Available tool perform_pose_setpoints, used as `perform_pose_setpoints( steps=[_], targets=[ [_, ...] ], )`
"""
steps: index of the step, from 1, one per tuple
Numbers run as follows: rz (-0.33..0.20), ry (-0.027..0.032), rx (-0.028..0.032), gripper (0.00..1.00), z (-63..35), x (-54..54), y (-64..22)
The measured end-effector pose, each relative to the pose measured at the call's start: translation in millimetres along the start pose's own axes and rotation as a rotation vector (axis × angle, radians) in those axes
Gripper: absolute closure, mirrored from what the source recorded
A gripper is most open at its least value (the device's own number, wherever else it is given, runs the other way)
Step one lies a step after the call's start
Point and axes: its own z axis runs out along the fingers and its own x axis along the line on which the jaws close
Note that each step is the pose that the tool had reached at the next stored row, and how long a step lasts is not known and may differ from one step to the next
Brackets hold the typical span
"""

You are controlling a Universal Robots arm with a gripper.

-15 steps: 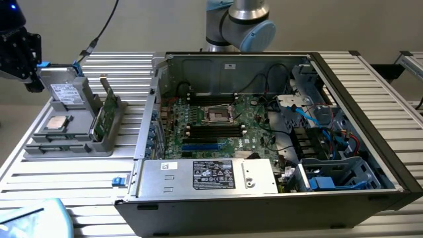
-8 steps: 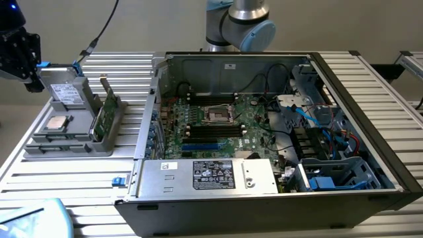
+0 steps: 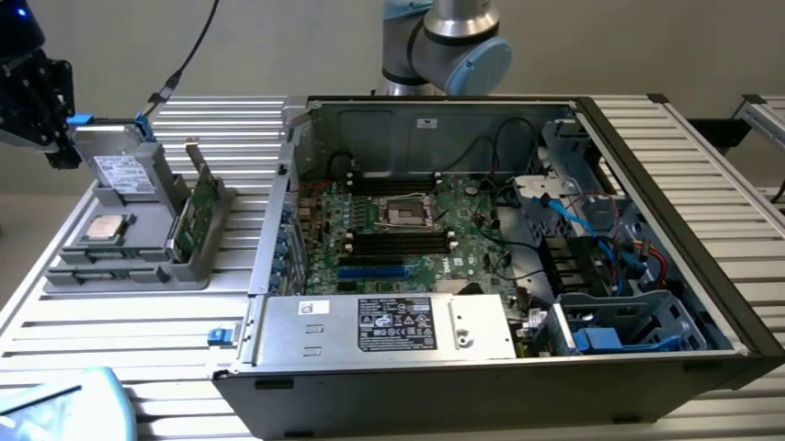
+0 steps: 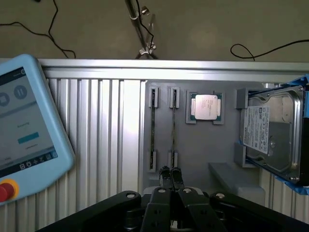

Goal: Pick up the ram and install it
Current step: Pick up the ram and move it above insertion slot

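The ram (image 3: pixel 184 230) is a narrow green stick standing on edge in a slot of the grey parts tray (image 3: pixel 123 271), at the exterior view's left. From the wrist view it is a thin dark line (image 4: pixel 174 128) seen edge-on. My black gripper (image 3: pixel 57 154) hangs above the tray's far corner, beside the hard drive, well apart from the ram. Its fingers (image 4: pixel 170 175) are pressed together with nothing between them. The open computer case (image 3: pixel 663 165) lies at the exterior view's right, with black memory slots (image 3: pixel 392 241) on its motherboard.
A taller green card with a metal bracket (image 3: pixel 206 188) stands beside the ram. The tray also holds a hard drive (image 4: pixel 270 135) and a processor (image 4: pixel 206 107). A pale blue teach pendant (image 4: pixel 24 130) lies on the slatted table. Cables and a power supply (image 3: pixel 392 323) crowd the case.
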Motion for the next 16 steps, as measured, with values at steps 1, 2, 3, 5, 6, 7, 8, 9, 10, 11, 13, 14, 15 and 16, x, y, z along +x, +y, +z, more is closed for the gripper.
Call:
perform_pose_setpoints(
  steps=[1, 2, 3, 5, 6, 7, 8, 9, 10, 11, 13, 14, 15, 16],
  targets=[
    [0.0, 0.0, 0.0, 0.88, 0.0, 0.0, 0.0],
    [0.0, 0.0, 0.0, 0.88, 0.0, 0.0, 0.0],
    [0.0, 0.0, -0.0001, 0.82, 0.0, 0.0, 0.0],
    [0.0, 0.0, -0.0001, 0.69, 0.0, 0.0, 0.0],
    [0.0, 0.0, -0.0001, 0.64, 0.0, 0.0, 0.0],
    [0.0, 0.0, 0.0, 0.64, 0.0, 0.0, 0.0],
    [0.0, 0.0, 0.0, 0.64, 0.0, 0.0, 0.0],
    [0.0, 0.0, -0.0001, 0.58, 0.1, 0.1, 0.0],
    [0.0, -0.0001, 0.0002, 0.58, 1.4, 0.3, 0.4],
    [0.0, -0.0001, 0.0006, 0.58, 3.2, 0.7, 1.0],
    [0.0, 0.0, 0.0008, 0.58, 6.9, 1.7, 2.8],
    [0.0, 0.0, 0.001, 0.58, 8.8, 2.3, 3.8],
    [0.0, 0.0001, 0.0009, 0.58, 10.6, 2.9, 4.8],
    [0.0, 0.0, 0.0009, 0.58, 12.6, 3.6, 6.0]
  ],
)
